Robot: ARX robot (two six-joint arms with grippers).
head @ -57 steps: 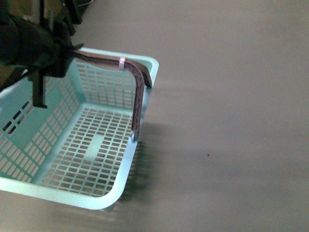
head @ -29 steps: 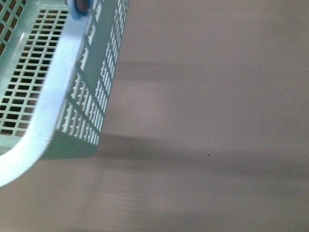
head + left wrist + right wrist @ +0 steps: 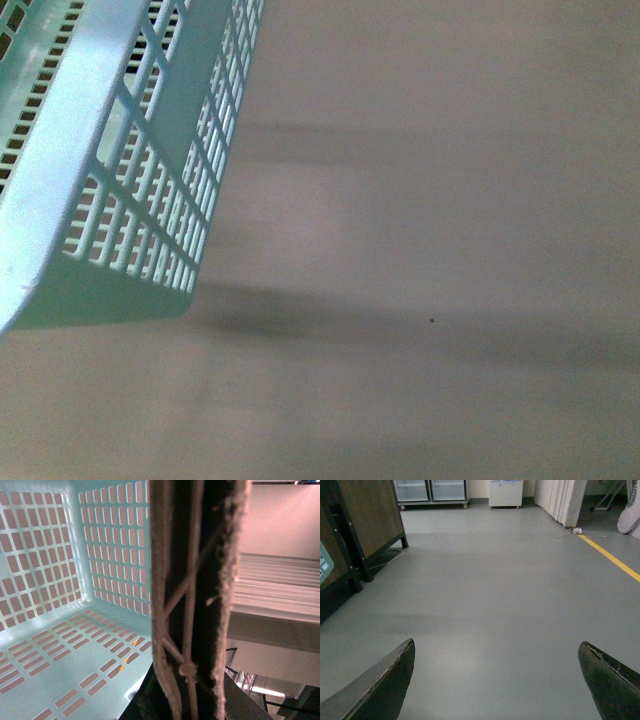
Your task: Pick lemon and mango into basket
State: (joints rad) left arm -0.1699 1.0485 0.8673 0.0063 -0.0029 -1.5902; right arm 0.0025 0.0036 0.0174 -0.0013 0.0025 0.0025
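Note:
The light turquoise basket (image 3: 120,170) hangs lifted close to the front camera at the upper left, only its rim and slotted wall showing. In the left wrist view my left gripper (image 3: 192,680) is shut on the basket's brown ribbed handle (image 3: 192,580), with the empty slotted inside of the basket (image 3: 60,580) beside it. My right gripper (image 3: 497,680) is open and empty, with its two dark fingertips (image 3: 385,685) wide apart above a grey floor. No lemon or mango shows in any view.
A bare grey-brown surface (image 3: 430,250) fills the front view. The right wrist view shows a wooden cabinet on a dark frame (image 3: 360,525), a yellow floor line (image 3: 612,557) and white units (image 3: 505,492) at the far wall.
The basket has been lifted from resting on the surface to close in front of the camera, then further up and left. The left gripper and handle have left the front view.

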